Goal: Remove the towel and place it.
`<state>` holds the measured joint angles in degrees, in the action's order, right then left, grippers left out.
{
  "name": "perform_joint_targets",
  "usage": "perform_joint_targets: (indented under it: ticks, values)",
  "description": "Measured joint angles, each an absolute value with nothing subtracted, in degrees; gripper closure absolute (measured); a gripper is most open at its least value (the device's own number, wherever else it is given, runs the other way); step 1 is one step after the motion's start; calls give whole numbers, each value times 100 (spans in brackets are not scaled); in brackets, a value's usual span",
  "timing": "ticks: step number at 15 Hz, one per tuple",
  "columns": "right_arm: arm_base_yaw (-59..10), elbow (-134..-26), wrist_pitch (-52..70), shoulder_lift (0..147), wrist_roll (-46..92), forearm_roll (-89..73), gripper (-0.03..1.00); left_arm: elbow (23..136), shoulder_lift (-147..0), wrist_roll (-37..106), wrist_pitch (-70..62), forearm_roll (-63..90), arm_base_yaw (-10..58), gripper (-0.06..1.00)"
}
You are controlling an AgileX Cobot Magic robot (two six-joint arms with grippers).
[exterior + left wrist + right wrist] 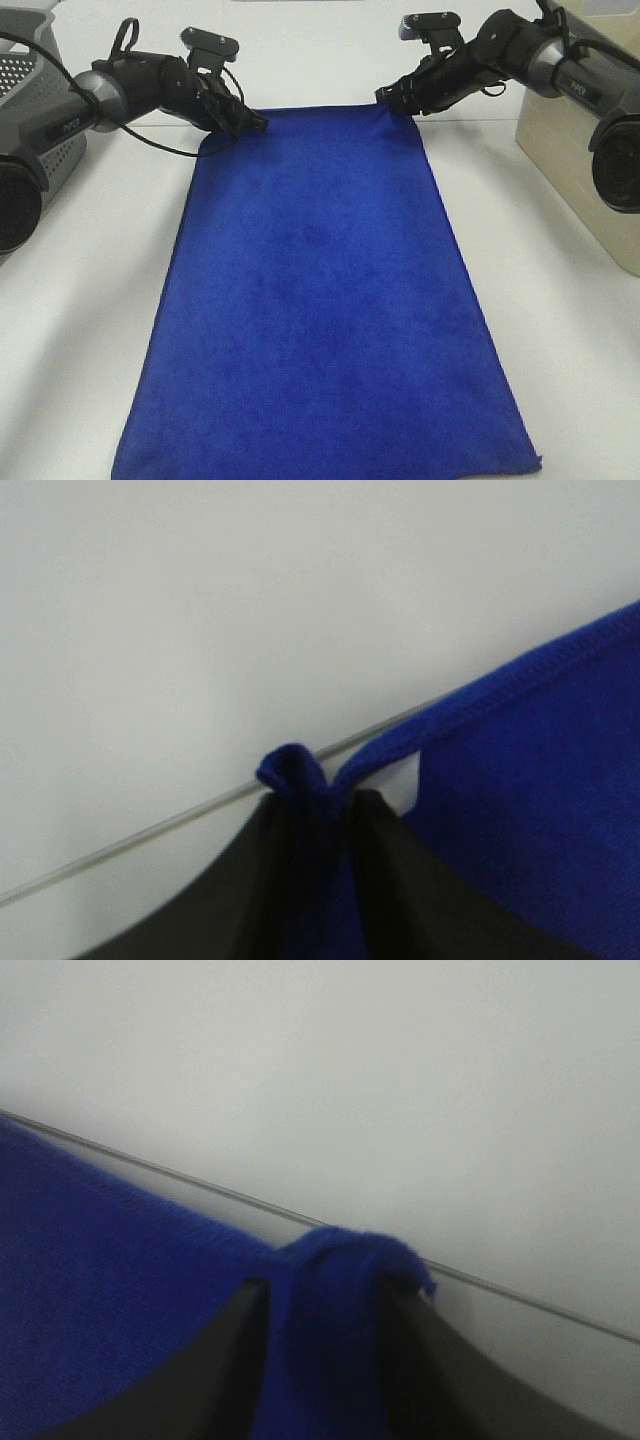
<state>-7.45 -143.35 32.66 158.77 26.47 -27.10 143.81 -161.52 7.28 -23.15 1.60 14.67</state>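
The royal-blue towel [320, 300] lies spread flat on the white table, its long side running from the far edge toward the front. My left gripper [250, 122] is opening on the towel's far left corner; the left wrist view shows the pinched corner [295, 775] between the black fingers [240, 880] and a small white tag [400, 785] beside it. My right gripper [392, 98] is opening on the far right corner, which bunches between the fingers in the right wrist view [340, 1290].
A grey perforated basket [30, 90] stands at the far left. A beige box [575, 150] stands at the right edge. The white table [80, 300] shows on both sides of the towel.
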Motion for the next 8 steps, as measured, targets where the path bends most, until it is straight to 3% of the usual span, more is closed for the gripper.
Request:
perform_joint_targets:
  ticks: [1,2,3,5,8]
  values:
    - [-733,-14335,3323,15877,2647,-2664,40,14381,-16152,699,-2263,160,1467,59]
    - [-716,-14335,3455,15877,2647,-2567,20,14381,-16152,602,-2252,160,1461,29]
    - [-716,-14335,3575,15848,2647,-2481,16,14381,-16152,596,-2257,160,1461,20]
    - [-716,-14335,3827,15705,2647,-2378,14,14381,-16094,596,-2481,149,1461,14]
    - [-710,-14335,4446,15258,2538,-2366,14,14381,-15745,596,-3323,0,1461,13]
